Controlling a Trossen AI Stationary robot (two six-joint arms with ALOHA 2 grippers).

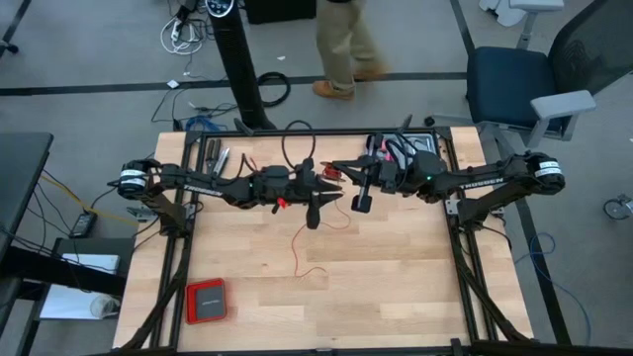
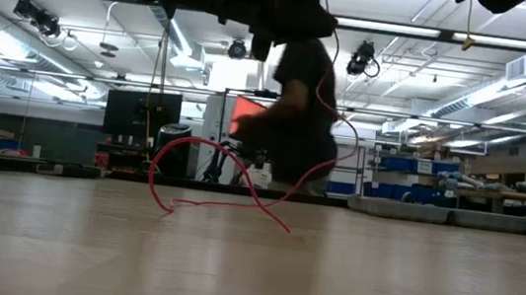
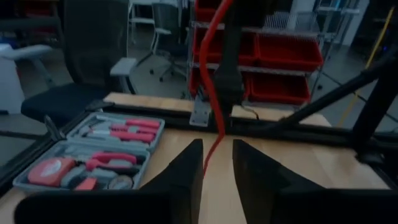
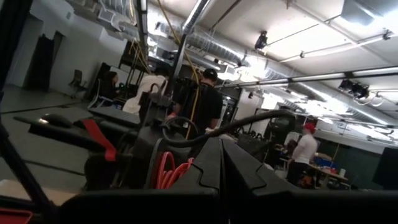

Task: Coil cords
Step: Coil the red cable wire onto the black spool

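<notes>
High view, "TROSSEN" on right arm (image 1: 495,176)

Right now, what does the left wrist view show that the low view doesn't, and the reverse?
Only the left wrist view shows the red-handled tools in the grey tool tray, red bins on a shelf, and the left gripper, jaws apart, with the red cord running between them. Only the low view shows the cord's loose end looped on the tabletop. Both show the red cord hanging from above.
</notes>
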